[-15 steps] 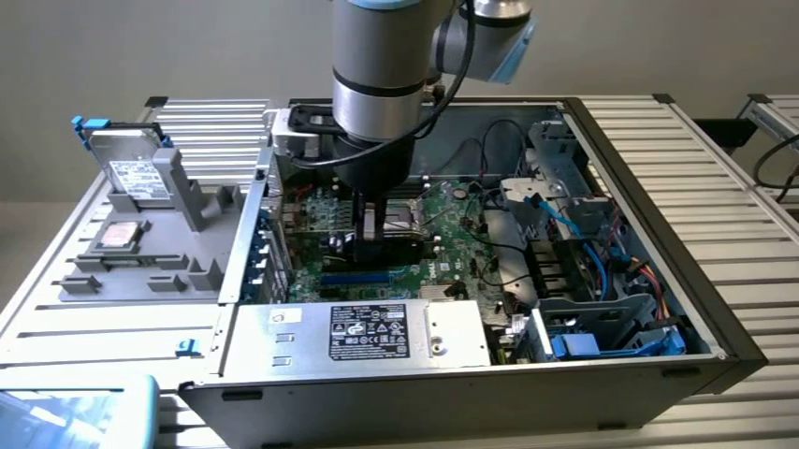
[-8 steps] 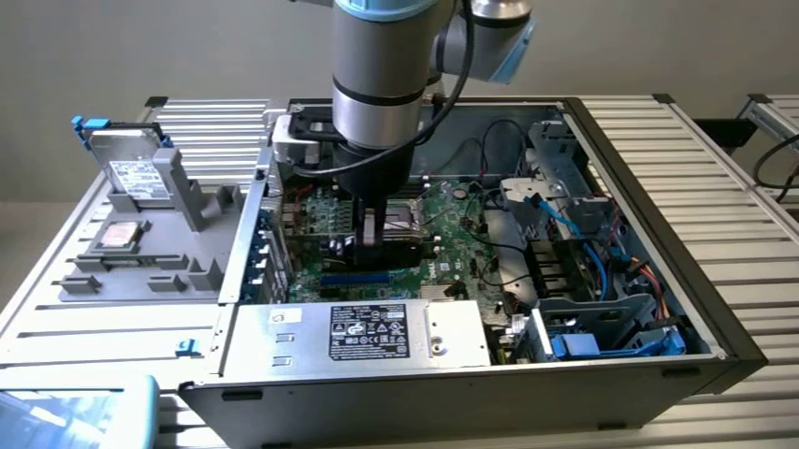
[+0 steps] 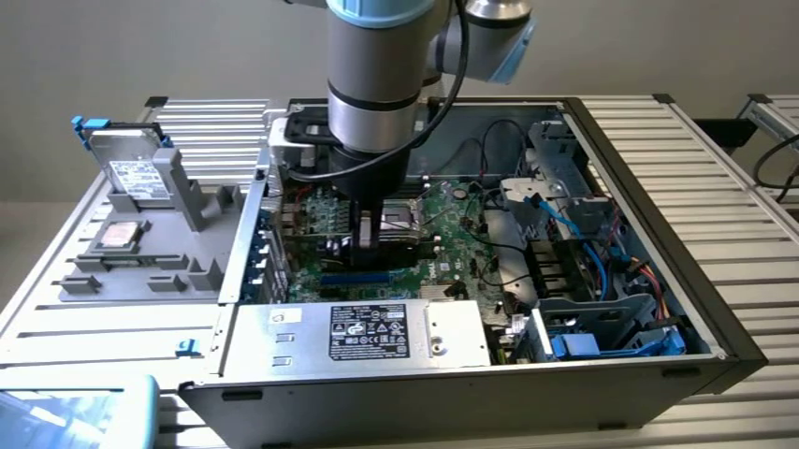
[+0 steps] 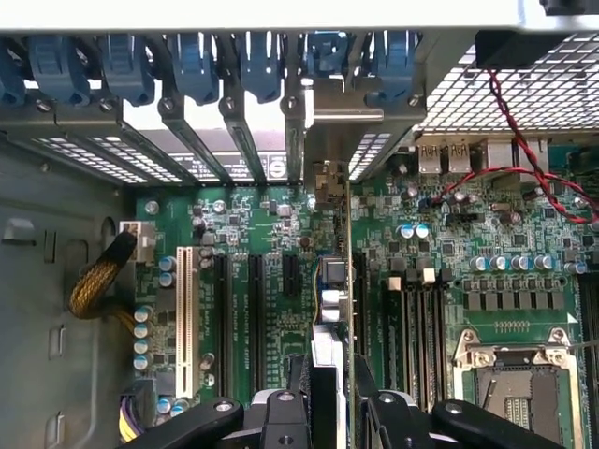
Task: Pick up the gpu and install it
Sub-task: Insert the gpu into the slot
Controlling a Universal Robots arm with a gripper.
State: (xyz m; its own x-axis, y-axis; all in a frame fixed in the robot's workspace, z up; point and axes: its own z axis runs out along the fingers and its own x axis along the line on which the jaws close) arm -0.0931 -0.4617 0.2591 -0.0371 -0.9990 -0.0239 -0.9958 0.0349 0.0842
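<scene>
Inside the open computer case (image 3: 699, 281) my gripper (image 3: 372, 241) reaches down over the green motherboard (image 3: 443, 267). It is shut on the gpu (image 3: 314, 215), a green card standing upright on its edge. In the wrist view the gpu (image 4: 335, 281) appears edge-on between my fingers (image 4: 367, 388), and the gripper (image 4: 332, 379) pinches it around its middle. Its silvery end bracket (image 4: 342, 126) sits at the rear slot openings under the blue clips (image 4: 257, 65). The card's lower edge lies along a black expansion slot (image 4: 358, 299) of the motherboard (image 4: 262, 281); whether it is fully seated I cannot tell.
A silver power supply (image 3: 362, 332) fills the case's front. Blue and black cables (image 3: 568, 234) and drive bays crowd the exterior view's right. A grey fixture (image 3: 150, 243) with a hard drive (image 3: 135, 176) stands left of the case. The CPU socket (image 4: 515, 374) and red wires (image 4: 524, 178) lie beside the card.
</scene>
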